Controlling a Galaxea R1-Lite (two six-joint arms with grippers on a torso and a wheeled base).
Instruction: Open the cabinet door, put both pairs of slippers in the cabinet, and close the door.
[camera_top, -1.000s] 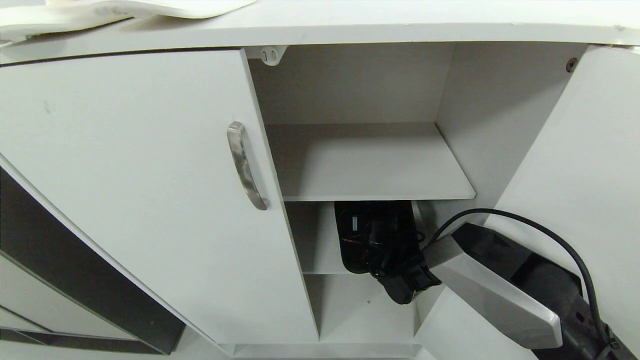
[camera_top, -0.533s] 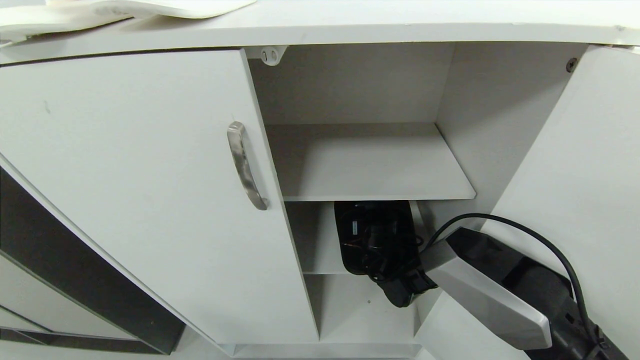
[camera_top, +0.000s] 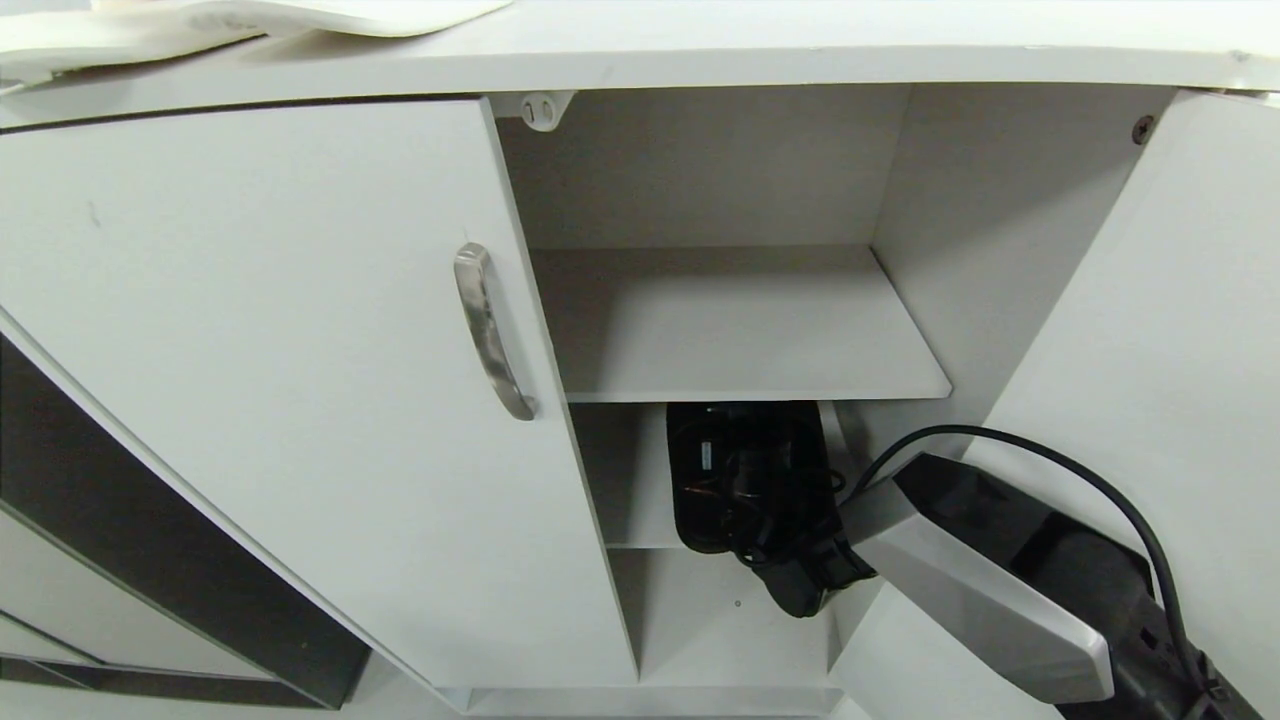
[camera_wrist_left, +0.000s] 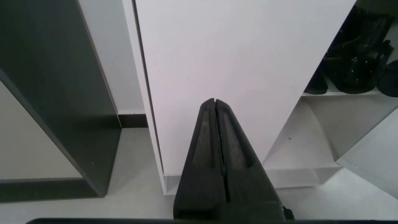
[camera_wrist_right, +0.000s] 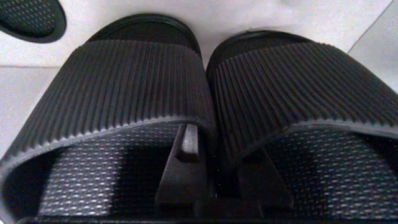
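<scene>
Under the upper shelf (camera_top: 740, 330), you see the black slippers (camera_top: 735, 470) in the next compartment down, their toes hidden by that shelf. Your right gripper (camera_wrist_right: 219, 186) pinches their inner edges together. Your left gripper (camera_wrist_left: 215, 143) hangs closed before the shut left door (camera_top: 280, 380). Another dark sole (camera_wrist_right: 30, 17) is cut off by the right wrist view's edge.

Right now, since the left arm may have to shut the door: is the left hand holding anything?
No, the left hand is shut, its fingers pressed together with nothing between them.
</scene>
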